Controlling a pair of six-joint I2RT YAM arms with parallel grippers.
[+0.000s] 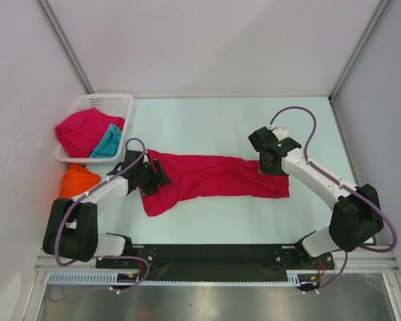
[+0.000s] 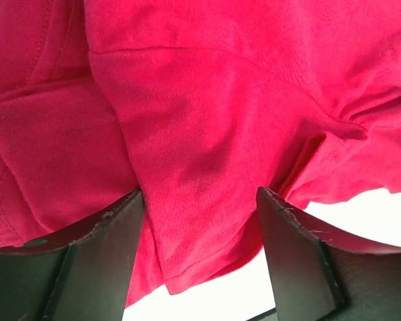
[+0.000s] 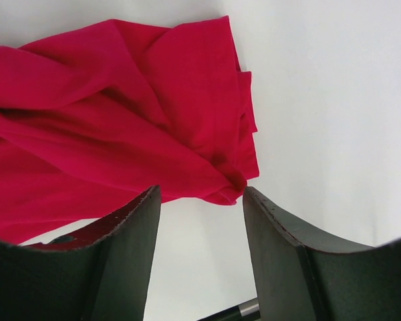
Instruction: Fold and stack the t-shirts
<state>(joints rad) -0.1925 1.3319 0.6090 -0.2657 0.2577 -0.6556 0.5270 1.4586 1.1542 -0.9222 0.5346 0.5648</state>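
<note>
In the middle of the table (image 1: 214, 127), a crimson t-shirt (image 1: 214, 175) lies stretched out as a long, wrinkled band, running from 9 o'clock to 3 o'clock in the top view. The left gripper (image 1: 149, 178) is low over its 9 o'clock end. Its jaws stand apart with a fold of red cloth between them, and nothing is pinched. The right gripper (image 1: 271, 162) is at the 3 o'clock end. Its jaws are also spread, over bare table, and the bunched corner of the shirt lies just in front of them in the wrist view. Toward 10 o'clock, the white basket (image 1: 113, 100) holds a second crimson t-shirt (image 1: 83, 130) and a teal t-shirt (image 1: 108, 144). An orange t-shirt (image 1: 77, 180) lies just beside the basket, at its 6 o'clock side.

I judge that the step in hand is to take both ends of the shirt, so that it can be flattened before folding. To do this well, the right gripper should move forward until the corner is really between its fingers, and close only then. The left one should close on the hem, not on a thick bunch of layers. After that, both should pull apart evenly, because soft cloth slips easily and wrinkles stay if one side pulls alone.
</note>
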